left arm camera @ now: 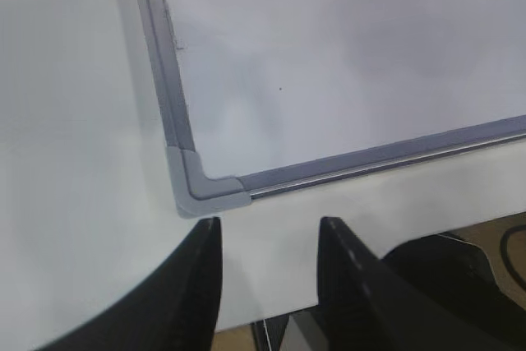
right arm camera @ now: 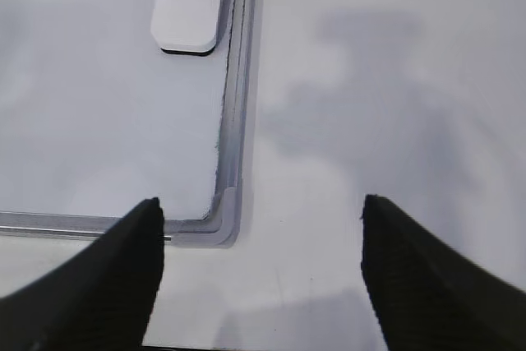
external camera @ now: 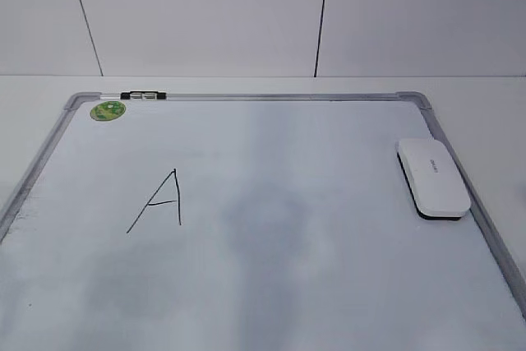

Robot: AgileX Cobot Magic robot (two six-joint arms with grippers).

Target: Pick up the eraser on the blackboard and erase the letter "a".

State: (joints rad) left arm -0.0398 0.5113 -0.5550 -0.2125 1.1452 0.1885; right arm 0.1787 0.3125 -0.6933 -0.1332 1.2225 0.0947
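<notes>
The white eraser (external camera: 433, 177) lies flat on the blackboard (external camera: 288, 228) at its right edge, and also shows in the right wrist view (right arm camera: 191, 2). The board is white with a silver-grey frame. A lowercase "a" does not show in any view. My left gripper (left arm camera: 269, 236) is open and empty over the table just off the board's near left corner (left arm camera: 205, 191). My right gripper (right arm camera: 261, 219) is open wide and empty over the table beside the board's near right corner (right arm camera: 226, 219), well short of the eraser. Neither gripper shows in the exterior view.
An angular capital "A" (external camera: 160, 201) is drawn left of the board's middle. A round green sticker (external camera: 108, 110) sits at the far left corner, with a small black and white clip (external camera: 141, 96) on the top frame. The table's front edge (left arm camera: 329, 306) lies under the left gripper.
</notes>
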